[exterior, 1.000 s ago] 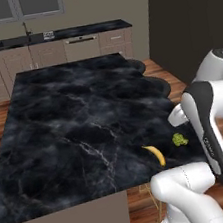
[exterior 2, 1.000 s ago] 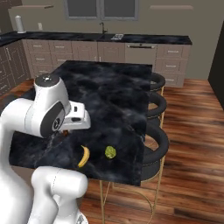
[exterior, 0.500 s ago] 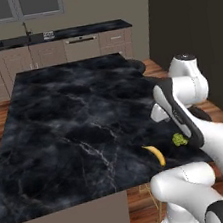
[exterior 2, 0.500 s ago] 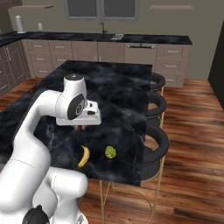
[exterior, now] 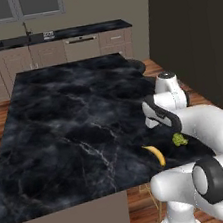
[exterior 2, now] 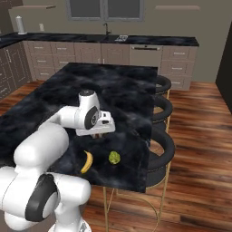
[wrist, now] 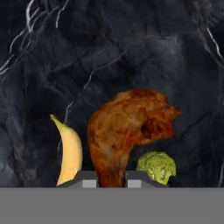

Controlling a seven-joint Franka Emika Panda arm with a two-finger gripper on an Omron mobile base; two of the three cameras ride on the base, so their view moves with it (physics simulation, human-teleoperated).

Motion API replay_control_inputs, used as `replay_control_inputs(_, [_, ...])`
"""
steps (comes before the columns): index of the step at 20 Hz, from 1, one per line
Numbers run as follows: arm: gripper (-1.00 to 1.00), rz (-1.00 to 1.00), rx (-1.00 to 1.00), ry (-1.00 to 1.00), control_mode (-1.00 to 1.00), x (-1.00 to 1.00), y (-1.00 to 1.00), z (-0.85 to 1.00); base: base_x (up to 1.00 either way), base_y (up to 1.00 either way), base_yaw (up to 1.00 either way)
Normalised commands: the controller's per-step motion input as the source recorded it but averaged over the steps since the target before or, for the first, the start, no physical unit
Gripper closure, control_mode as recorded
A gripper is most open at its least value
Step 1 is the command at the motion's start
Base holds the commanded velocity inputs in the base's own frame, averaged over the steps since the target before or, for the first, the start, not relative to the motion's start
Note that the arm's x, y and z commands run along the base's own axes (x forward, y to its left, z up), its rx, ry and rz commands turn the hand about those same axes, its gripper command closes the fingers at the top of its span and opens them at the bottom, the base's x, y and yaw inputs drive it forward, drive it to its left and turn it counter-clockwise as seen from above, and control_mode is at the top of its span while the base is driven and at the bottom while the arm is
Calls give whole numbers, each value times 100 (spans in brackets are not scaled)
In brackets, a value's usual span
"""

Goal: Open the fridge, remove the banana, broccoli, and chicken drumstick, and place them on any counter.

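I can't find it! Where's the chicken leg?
The claw holds the chicken leg over the black counter, between the banana and broccoli.

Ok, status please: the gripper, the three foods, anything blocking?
Gripper shut on chicken drumstick, above counter. Banana and broccoli already on marble. Nothing blocking.

We are in a home kitchen: a black marble island table [exterior: 71, 129], a wall counter with sink and faucet [exterior 2: 107, 30], beige drawer cabinets [exterior 2: 50, 56], round stools [exterior 2: 161, 147] and wood floor [exterior 2: 199, 149].
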Motion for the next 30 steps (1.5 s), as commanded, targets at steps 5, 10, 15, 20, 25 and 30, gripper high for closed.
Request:
replay_control_inputs(5, [100,0,-4,0,-100,55,-27,-72,0,0,0])
replay_control_inputs(10, [100,0,0,0,-100,25,0,-51,0,0,0])
replay_control_inputs(15, [100,0,0,0,-100,0,-4,-10,0,0,0])
replay_control_inputs(20, [-100,0,0,0,-100,0,-1,0,0,0,0])
replay_control_inputs(25, [-100,0,0,0,-100,0,0,-2,0,0,0])
replay_control_inputs(30, [-100,0,-3,-10,-100,3,-2,0,0,0,0])
